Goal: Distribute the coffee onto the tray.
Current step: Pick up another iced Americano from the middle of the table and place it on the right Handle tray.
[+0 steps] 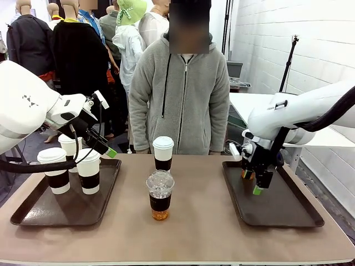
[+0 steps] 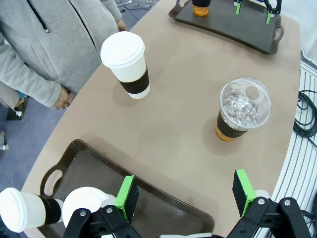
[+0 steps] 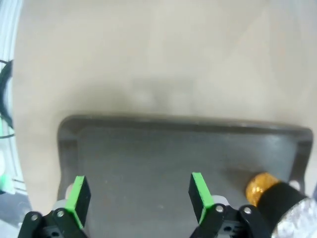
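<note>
Two dark brown plastic trays lay on the tan table point(image 1: 194, 235), the left tray point(image 1: 33, 215) by its left edge and the right tray point(image 1: 294, 213) by its right edge. Nearest, at the table's middle, stood a clear plastic dome-lidded cup of dark iced coffee point(image 1: 160, 194). Just behind it, toward the far edge, stood a white paper cup with a white lid and black sleeve point(image 1: 163, 153). Three more such paper cups point(image 1: 89, 170) stood on the left tray's far half. The left gripper point(image 2: 184, 194) hung above that tray, jaws spread wide and empty. The right gripper point(image 3: 138, 196) hovered low over the right tray, likewise released. A second iced coffee cup point(image 3: 270, 192) stood just beside it near a tray corner. A person in a grey zipped hoodie point(image 1: 180, 94) stood at the far edge.
</note>
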Robot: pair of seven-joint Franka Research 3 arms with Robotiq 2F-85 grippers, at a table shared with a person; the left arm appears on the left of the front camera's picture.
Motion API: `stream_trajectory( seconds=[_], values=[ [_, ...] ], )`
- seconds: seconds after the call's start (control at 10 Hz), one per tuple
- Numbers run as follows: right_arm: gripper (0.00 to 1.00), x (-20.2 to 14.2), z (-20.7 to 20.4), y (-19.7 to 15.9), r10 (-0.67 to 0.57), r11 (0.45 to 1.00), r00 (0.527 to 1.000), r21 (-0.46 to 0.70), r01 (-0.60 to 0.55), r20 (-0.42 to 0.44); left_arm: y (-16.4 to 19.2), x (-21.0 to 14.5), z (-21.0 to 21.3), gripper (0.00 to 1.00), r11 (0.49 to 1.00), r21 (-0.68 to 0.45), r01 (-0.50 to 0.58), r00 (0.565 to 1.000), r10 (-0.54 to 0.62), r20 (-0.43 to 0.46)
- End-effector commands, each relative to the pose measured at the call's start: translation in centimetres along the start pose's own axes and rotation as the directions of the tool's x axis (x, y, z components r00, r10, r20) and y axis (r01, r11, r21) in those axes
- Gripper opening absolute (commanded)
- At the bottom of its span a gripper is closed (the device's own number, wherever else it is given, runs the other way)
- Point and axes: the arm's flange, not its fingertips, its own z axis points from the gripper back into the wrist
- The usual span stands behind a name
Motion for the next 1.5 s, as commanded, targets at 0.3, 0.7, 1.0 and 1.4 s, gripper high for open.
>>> stream_trajectory(
  seconds=[0.3, 0.7, 1.0, 1.4],
  values=[
    [1.0, 1.8, -2.3, -0.8, 0.065, 0.995, 0.96, -0.092, -0.041, 0.271, 0.4, -0.3, -0.1, 1.0, 1.0, -0.017, 0.017, 1.0, -0.017, 0.025],
    [1.0, 3.0, -4.1, 0.5, 0.134, 0.978, 0.854, -0.207, -0.032, 0.502, 0.4, -0.3, -0.1, 1.0, 1.0, -0.017, 0.017, 1.0, -0.017, 0.025],
    [1.0, 3.0, -5.4, 1.4, 0.177, 0.978, 0.758, -0.201, -0.062, 0.628, 0.4, -0.3, -0.1, 1.0, 1.0, -0.017, 0.017, 1.0, -0.017, 0.025],
    [1.0, 2.0, -7.3, 2.7, 0.211, 0.976, 0.656, -0.199, -0.094, 0.725, 0.4, -0.3, -0.1, 1.0, 1.0, -0.017, 0.017, 1.0, -0.017, 0.025]
  ],
)
